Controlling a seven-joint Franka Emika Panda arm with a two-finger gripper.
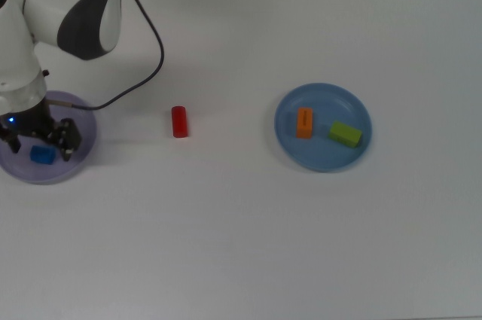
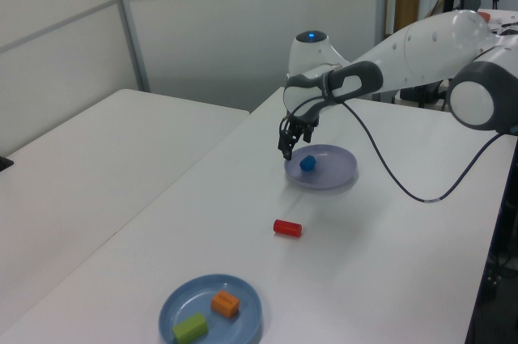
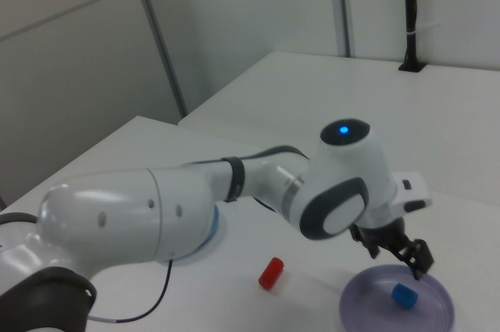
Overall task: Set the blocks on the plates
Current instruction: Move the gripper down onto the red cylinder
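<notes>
The blue cube (image 1: 42, 155) (image 2: 307, 163) (image 3: 403, 295) lies free on the lavender plate (image 1: 81, 158) (image 2: 337, 174) (image 3: 437, 318) at the top view's left edge. My gripper (image 1: 41, 143) (image 2: 290, 143) (image 3: 398, 258) hovers just above the cube, open, with nothing between its fingers. On the bare table between the plates lies the red cylinder (image 1: 179, 121) (image 2: 287, 228) (image 3: 270, 273). The blue plate (image 1: 324, 98) (image 2: 244, 321) holds the orange bar (image 1: 304, 123) (image 2: 226, 304) and the green bar (image 1: 345, 134) (image 2: 190, 328).
The arm's black cable (image 1: 147, 60) (image 2: 388, 174) loops over the table to the right of the lavender plate in the left view. A second white table (image 2: 73, 166) stands beside this one at the left view's left.
</notes>
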